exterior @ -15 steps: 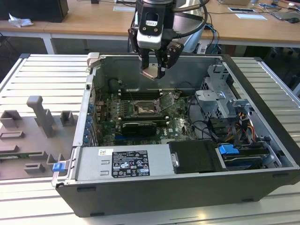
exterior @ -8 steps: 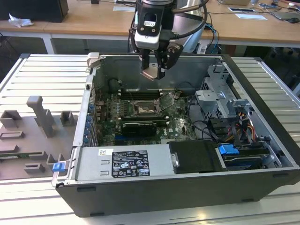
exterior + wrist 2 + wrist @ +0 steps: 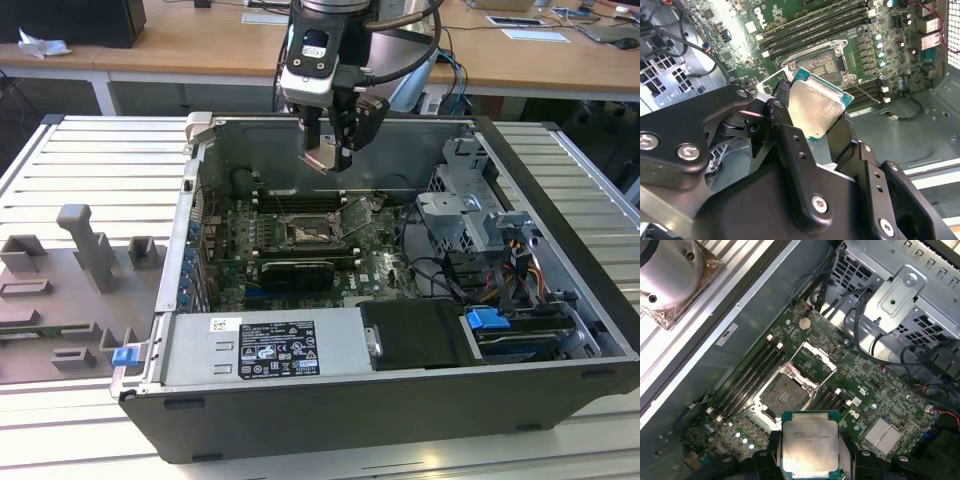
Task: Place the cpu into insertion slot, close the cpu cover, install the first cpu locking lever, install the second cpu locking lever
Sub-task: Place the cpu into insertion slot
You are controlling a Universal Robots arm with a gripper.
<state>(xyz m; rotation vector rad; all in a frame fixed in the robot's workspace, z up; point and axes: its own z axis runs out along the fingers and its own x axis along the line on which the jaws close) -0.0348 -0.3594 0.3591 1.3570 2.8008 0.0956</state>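
In the open computer case (image 3: pixel 330 430), the insertion slot (image 3: pixel 782 395) lies bare, its cpu cover (image 3: pixel 812 360) swung open beside it. The jaws clamp the cpu (image 3: pixel 810 442) by its edges, well above the slot; seating it likely needs square alignment and a level descent.

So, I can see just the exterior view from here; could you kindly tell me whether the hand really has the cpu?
Observer: Yes. In both wrist views the hand is closed on the cpu, gripping two opposite edges.
Operator: Thank you. Is the insertion slot free?
Observer: Yes; the first wrist view shows the insertion slot with its dark centre bare.
Operator: And the cpu cover?
Observer: The cpu cover is swung open beside the slot, not over it.
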